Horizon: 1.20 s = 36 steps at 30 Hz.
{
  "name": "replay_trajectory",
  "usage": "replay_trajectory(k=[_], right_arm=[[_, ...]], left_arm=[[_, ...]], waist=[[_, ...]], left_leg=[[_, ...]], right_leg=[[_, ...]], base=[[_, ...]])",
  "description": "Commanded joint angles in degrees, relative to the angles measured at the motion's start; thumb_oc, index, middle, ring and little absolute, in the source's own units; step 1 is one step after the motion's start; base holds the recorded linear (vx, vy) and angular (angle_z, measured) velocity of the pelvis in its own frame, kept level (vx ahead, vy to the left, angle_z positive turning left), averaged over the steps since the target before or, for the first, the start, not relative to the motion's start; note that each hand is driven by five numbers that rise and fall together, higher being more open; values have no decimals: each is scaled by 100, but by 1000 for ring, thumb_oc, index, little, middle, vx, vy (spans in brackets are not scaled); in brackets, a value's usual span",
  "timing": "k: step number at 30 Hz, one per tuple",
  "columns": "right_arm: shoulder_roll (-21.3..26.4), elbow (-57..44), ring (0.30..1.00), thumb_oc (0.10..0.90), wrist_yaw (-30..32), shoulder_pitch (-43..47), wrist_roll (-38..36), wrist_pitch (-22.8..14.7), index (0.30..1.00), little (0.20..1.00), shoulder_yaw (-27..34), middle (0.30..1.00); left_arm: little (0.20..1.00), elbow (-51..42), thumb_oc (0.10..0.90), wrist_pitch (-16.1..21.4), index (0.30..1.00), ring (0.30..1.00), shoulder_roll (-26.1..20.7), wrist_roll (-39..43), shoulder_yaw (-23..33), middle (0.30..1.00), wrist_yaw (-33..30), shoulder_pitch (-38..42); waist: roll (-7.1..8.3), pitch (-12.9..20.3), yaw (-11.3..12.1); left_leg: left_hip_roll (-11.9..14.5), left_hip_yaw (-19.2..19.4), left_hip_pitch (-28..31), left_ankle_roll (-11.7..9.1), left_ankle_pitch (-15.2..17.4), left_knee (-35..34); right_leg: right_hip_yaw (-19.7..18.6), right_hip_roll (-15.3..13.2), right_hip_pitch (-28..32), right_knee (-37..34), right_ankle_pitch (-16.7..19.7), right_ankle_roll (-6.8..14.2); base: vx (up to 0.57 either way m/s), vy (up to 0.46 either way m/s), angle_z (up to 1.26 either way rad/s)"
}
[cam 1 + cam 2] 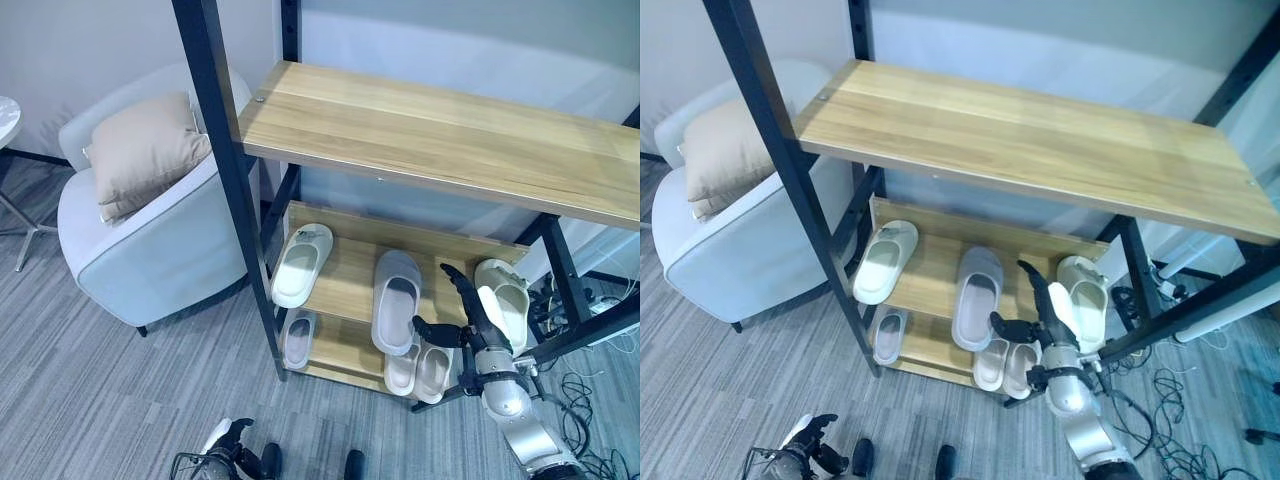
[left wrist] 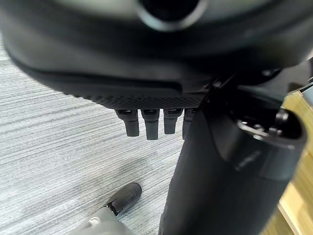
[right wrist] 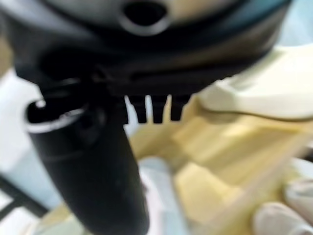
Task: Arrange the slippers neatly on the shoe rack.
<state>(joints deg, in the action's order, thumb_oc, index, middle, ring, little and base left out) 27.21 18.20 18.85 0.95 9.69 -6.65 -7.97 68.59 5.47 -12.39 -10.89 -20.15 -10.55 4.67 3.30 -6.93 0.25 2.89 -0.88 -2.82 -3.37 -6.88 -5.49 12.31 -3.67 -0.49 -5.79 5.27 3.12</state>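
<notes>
My right hand [image 1: 480,325], fingers spread, hovers between the smooth grey slipper [image 1: 396,300] at nine o'clock and the cream slipper [image 1: 506,300] on the wood-grain shoe rack [image 1: 350,285].

Right robot hand [image 1: 478,322] partly hides a slipper [image 1: 508,298].

A home-like lounge corner: grey carpet [image 1: 120,380], a pale armchair [image 1: 150,240] with a beige cushion [image 1: 140,150], and a wooden shoe rack [image 1: 440,130] holding slippers [image 1: 396,300].
</notes>
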Motion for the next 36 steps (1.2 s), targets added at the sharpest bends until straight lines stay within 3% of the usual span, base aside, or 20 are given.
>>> replay_trajectory(k=[1, 9, 26, 30, 36], right_arm=[[116, 2, 900, 800, 598, 918, -284, -342, 900, 900, 585, 900], [221, 583, 900, 800, 714, 1661, -829, -435, 900, 900, 406, 900], [604, 1442, 900, 800, 244, 2181, -683, -148, 900, 900, -187, 900], [703, 1849, 900, 800, 358, 2269, -338, -30, 900, 900, -269, 900], [612, 2047, 900, 800, 446, 2371, -417, -18, 900, 900, -273, 900]], left_arm=[[900, 115, 800, 226, 900, 900, 225, -133, -518, 900, -29, 178], [900, 198, 800, 238, 900, 900, 219, -105, -670, 900, -99, 161], [900, 265, 800, 254, 900, 900, 208, -90, -739, 900, -31, 150], [900, 249, 800, 264, 900, 900, 192, -150, -775, 900, -8, 130], [900, 273, 800, 258, 900, 900, 174, -144, -786, 900, -18, 144]], waist=[[1, 97, 260], [-20, 107, 384], [151, 119, 552], [180, 105, 598], [223, 100, 647]], left_leg=[[-62, -6, 15, 96, 702, 49], [-78, -30, -71, 77, 676, 49], [-129, -162, -140, 63, 667, 49], [-146, -198, -149, 75, 672, 49], [-157, -237, -178, 75, 660, 49]], right_leg=[[-123, -248, 292, 79, -789, 471], [-94, -259, 205, 79, -769, 483], [11, -286, 188, 79, -747, 492], [45, -294, 192, 79, -741, 501], [65, -301, 171, 79, -724, 501]], base=[[0, 0, 0], [0, 7, 2], [-2, 14, 5], [-4, 14, 6], [-2, 8, 3]])
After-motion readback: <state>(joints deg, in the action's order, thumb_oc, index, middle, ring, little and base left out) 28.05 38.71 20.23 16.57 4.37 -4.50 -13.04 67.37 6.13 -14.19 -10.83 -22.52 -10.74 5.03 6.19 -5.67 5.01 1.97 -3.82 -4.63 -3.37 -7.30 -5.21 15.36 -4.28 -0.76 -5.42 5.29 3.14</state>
